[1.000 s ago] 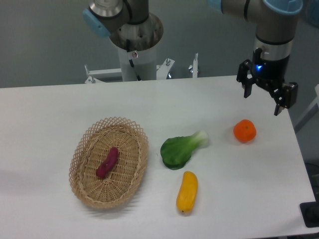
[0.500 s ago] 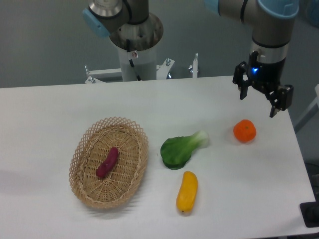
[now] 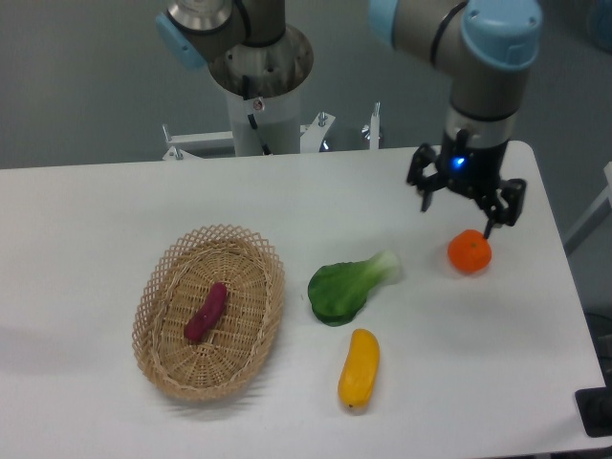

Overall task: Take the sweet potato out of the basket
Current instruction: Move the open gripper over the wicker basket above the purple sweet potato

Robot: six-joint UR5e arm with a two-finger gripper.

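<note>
The sweet potato (image 3: 207,312), a small reddish-purple tuber, lies in the middle of the oval wicker basket (image 3: 155,287) on the left of the white table. My gripper (image 3: 460,215) hangs open and empty above the table at the right. It is just up and left of the round orange fruit (image 3: 469,251), and far to the right of the basket.
A green leafy vegetable (image 3: 348,285) lies mid-table. A yellow oblong vegetable (image 3: 359,367) lies in front of it. The robot's base column (image 3: 260,91) stands behind the table's far edge. The table's right edge (image 3: 562,277) runs near the orange fruit.
My gripper has moved left and a little lower, from the table's far right corner to just above and left of the orange fruit. The objects have not moved.
</note>
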